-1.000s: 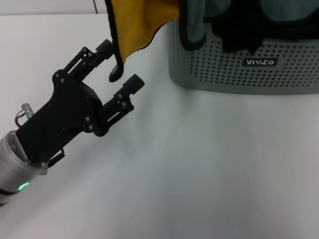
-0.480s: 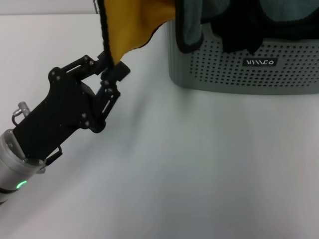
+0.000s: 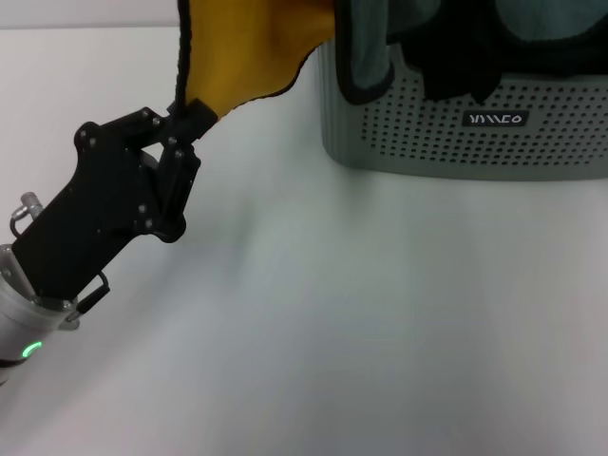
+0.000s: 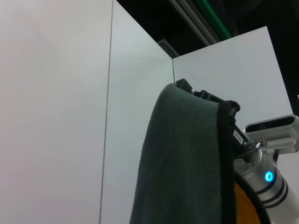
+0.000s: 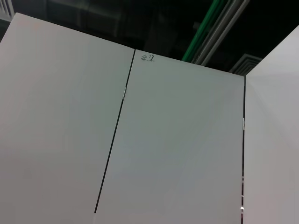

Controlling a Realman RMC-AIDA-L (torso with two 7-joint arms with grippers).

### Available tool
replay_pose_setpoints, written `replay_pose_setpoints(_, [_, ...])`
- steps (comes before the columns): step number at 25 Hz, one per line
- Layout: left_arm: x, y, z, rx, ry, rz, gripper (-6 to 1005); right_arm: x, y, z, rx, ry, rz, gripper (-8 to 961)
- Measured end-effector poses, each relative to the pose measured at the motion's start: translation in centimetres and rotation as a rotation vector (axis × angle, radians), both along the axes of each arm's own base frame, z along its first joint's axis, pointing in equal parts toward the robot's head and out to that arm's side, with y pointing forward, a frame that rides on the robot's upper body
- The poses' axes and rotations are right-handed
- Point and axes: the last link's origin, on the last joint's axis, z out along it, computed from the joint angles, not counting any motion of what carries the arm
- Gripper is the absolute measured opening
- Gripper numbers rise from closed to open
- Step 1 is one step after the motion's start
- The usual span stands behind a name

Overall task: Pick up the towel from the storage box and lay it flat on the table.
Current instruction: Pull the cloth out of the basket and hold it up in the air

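Black tool (image 3: 182, 128), silver wrist, green light

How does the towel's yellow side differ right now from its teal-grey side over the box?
The towel is mustard yellow on its facing side; its teal-grey side is muted blue-grey. The yellow side hangs outside the storage box above the table, its low corner pinched by the left end effector; the teal-grey side drapes over the box rim, held up by the right end effector. Both have dark edging.
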Motion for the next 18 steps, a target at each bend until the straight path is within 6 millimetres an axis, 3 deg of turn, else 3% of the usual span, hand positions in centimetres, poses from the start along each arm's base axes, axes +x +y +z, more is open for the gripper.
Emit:
replay_pose_setpoints(5, [-0.2, -0.1, 0.5, 0.019, -0.016, 0.008, 21, 0.4, 0.0, -0.2, -0.01, -0.002, -0.014, 0])
replay_pose_setpoints(8, [-0.6, -0.7, 1.9, 0.085, -0.06, 0.002, 21, 1.5, -0.3, -0.8, -0.036, -0.014, -0.038, 0])
replay_pose_setpoints(14, [-0.9, -1.4, 5.4, 0.169, -0.107, -0.043, 21, 4.8, -2.1, -4.7, -0.145, -0.085, -0.108, 0])
replay_pose_setpoints(18, [-0.7, -1.2, 7.3, 0.22, -0.163, -0.053, 21, 7.5, -2.2, -7.0, -0.219, -0.124, -0.19, -1])
